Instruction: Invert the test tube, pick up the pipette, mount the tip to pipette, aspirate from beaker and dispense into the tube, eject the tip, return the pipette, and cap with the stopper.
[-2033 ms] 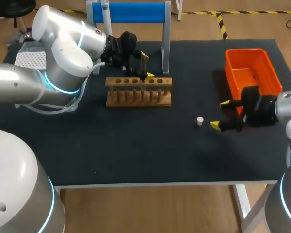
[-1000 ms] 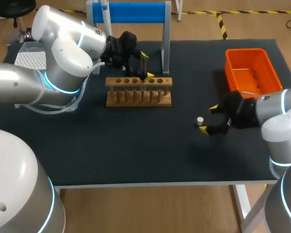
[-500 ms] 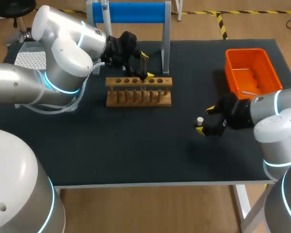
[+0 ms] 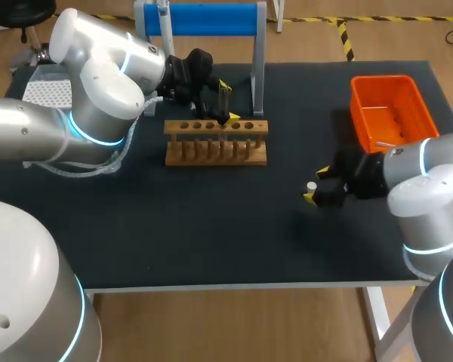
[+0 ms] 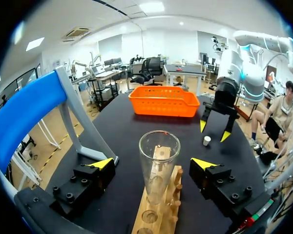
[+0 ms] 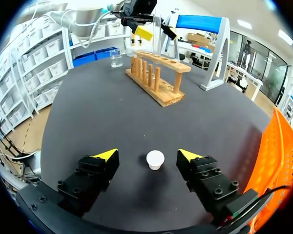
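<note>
Right wrist view: straddling white stopper [image 6: 155, 160] on black table [image 6: 112, 112] with right gripper [image 6: 147, 154], fingers spread wide, touching nothing. Judging stopper light, small, apt to skid or tip; aiming to pinch its sides low, gently.

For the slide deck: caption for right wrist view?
Open right end effector poised around the white stopper on the black table.

- My stopper [image 6: 155, 159] reads plain white on the matte black table [image 4: 211, 226]
- Basket [image 4: 389, 109]: bright orange
- Tube rack [image 4: 216, 141]: pale brown wood
- Test tube [image 5: 158, 156]: clear glass
- Left gripper [image 5: 153, 163] and right gripper [image 6: 147, 154]: black, yellow tips
- Stand [image 4: 210, 18]: blue panel, grey legs
</note>
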Action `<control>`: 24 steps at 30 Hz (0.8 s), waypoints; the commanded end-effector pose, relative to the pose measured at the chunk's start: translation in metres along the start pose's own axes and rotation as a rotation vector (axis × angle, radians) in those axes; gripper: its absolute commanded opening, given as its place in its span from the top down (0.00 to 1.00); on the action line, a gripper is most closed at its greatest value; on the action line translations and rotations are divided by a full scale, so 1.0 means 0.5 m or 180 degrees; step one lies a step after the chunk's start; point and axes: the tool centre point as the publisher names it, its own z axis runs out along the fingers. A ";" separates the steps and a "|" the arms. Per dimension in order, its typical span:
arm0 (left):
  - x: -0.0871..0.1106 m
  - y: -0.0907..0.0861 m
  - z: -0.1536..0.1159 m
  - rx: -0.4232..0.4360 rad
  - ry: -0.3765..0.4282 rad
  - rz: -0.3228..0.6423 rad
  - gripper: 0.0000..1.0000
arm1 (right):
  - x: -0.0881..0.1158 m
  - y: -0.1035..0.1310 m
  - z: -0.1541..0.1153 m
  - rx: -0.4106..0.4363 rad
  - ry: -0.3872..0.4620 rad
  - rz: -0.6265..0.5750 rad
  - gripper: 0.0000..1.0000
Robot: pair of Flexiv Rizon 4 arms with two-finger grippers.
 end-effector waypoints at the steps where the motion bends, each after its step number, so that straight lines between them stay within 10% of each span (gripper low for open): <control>1: -0.002 0.000 0.002 -0.0003 0.0007 -0.0002 0.00 | -0.003 0.001 0.011 0.0021 -0.0001 0.0002 0.24; 24: -0.002 0.000 0.002 -0.0003 0.0007 -0.0002 0.00 | -0.012 -0.003 0.026 0.0078 0.0009 0.0048 0.44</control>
